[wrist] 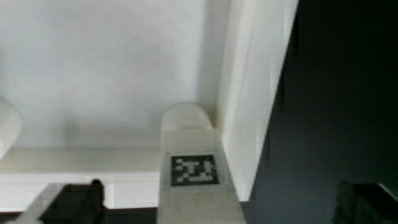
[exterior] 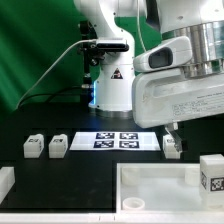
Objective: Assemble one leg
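Jaws are standing wide open; the gripper (wrist: pixel 217 203) is hovering above a small leg (wrist: pixel 196 165) standing upright in a corner of the white tabletop panel (wrist: pixel 89 90).

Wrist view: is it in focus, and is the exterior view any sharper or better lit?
Wrist view: soft throughout; the leg and its tag are blurred, the gripper just two dark smudges. Exterior view: sharper, evenly lit; the white panel is bright with little detail, the black table hides shadows.
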